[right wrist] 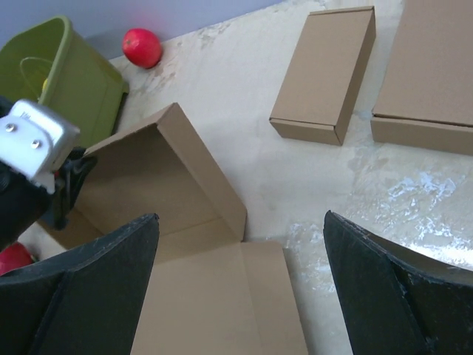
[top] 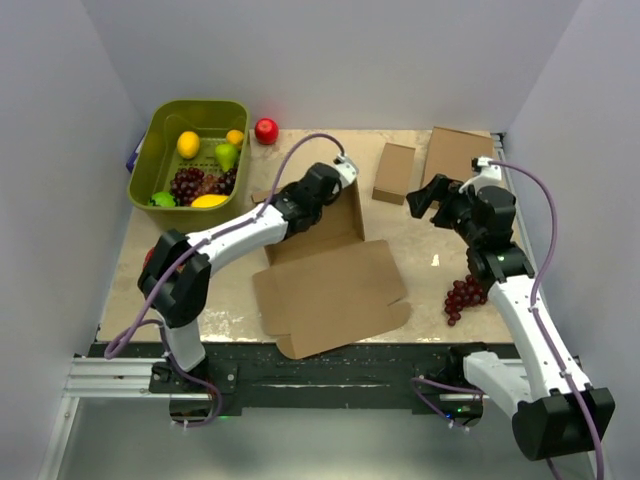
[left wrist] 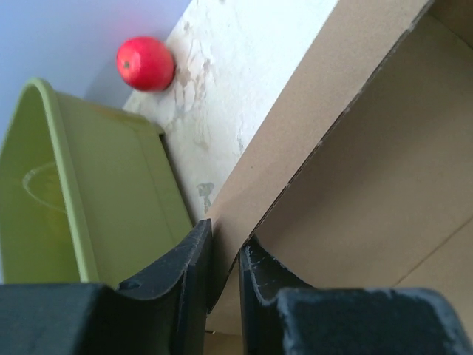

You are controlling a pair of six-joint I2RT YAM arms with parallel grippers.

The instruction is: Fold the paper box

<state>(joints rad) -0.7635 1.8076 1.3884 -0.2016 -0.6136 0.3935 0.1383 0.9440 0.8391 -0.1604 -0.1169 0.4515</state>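
Overhead, two wrists; common paper box (top: 330,295)

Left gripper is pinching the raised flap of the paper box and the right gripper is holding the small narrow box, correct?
Not quite. The left gripper does pinch the raised flap of the paper box, but the right gripper holds nothing: the right wrist view shows its jaws wide open, with the small narrow box lying untouched beyond them.

Green bin (top: 198,104) of fruit (top: 188,144), red apple (top: 266,130) just beside it — narrow box (top: 393,172), flat box (top: 455,152), grapes (top: 463,297) rightward.
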